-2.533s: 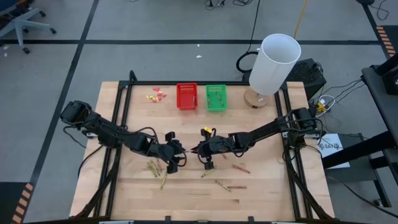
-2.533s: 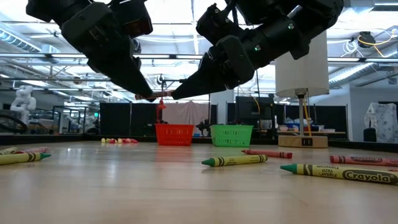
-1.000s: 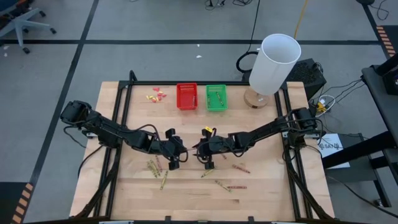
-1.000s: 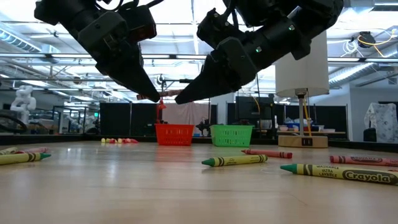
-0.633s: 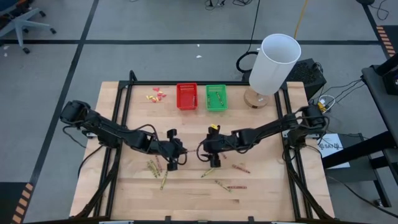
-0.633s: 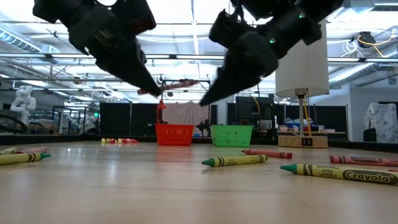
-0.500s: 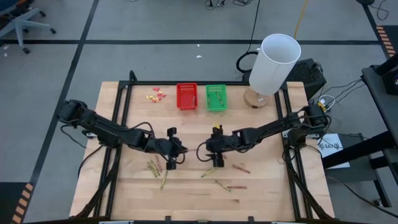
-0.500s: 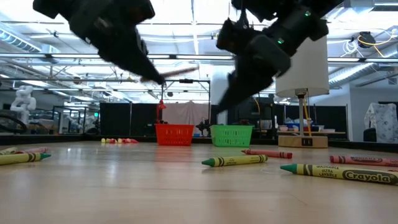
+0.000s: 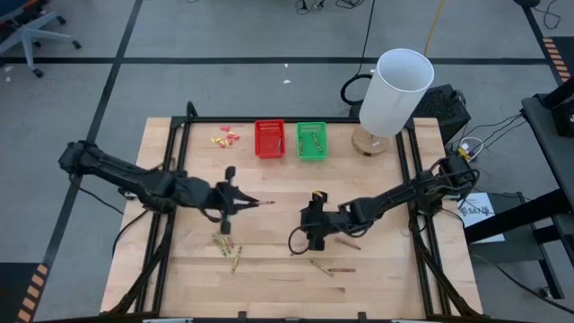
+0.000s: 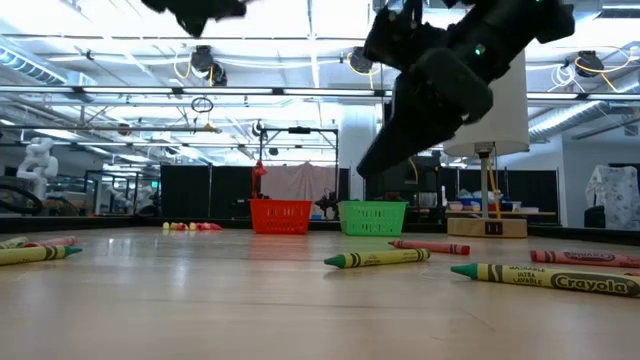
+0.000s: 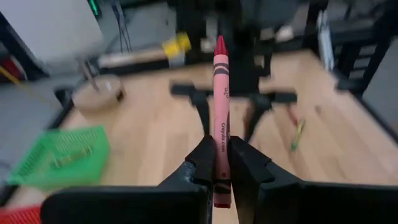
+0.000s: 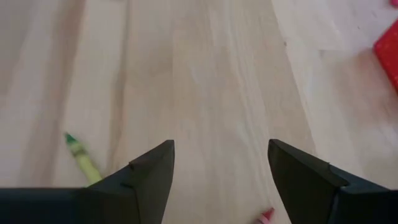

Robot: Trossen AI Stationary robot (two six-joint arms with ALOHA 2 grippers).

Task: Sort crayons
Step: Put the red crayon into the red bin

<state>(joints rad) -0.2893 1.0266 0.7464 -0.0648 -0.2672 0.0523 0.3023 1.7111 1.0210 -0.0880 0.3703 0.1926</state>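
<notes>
My left gripper (image 9: 239, 204) hangs above the table's middle left, shut on a red crayon (image 9: 258, 203) that points toward the table's right edge. My right gripper (image 9: 305, 239) stands open right of centre, nearer the front edge and above the wood, with nothing between its fingers (image 12: 221, 180). Under it lie a green crayon (image 12: 81, 155) and the tip of a red crayon (image 12: 266, 215). Other crayons lie flat on the table, green ones (image 9: 229, 251) at the left front, and a green (image 9: 319, 266) and a red one (image 9: 342, 269) at the right front. My left gripper pinches the red crayon near its blunt end (image 11: 220, 163) between its two fingers. The crayon lies along the fingers and sticks out forward past them, its tip (image 11: 219, 45) free. It is lifted clear of the table and about level.
A red basket (image 9: 269, 139) and a green basket (image 9: 312, 141) stand side by side at the far edge, with yellow and pink scraps (image 9: 224, 137) to their left. A lamp with a white shade (image 9: 395, 90) stands at the far right corner. Bare wood lies between the arms and the baskets.
Both grippers met at the red crayon in the air above the table's middle. My right gripper has let go of it and moved off to the right. My left gripper has taken the crayon and carried it up, toward the far and left edges.
</notes>
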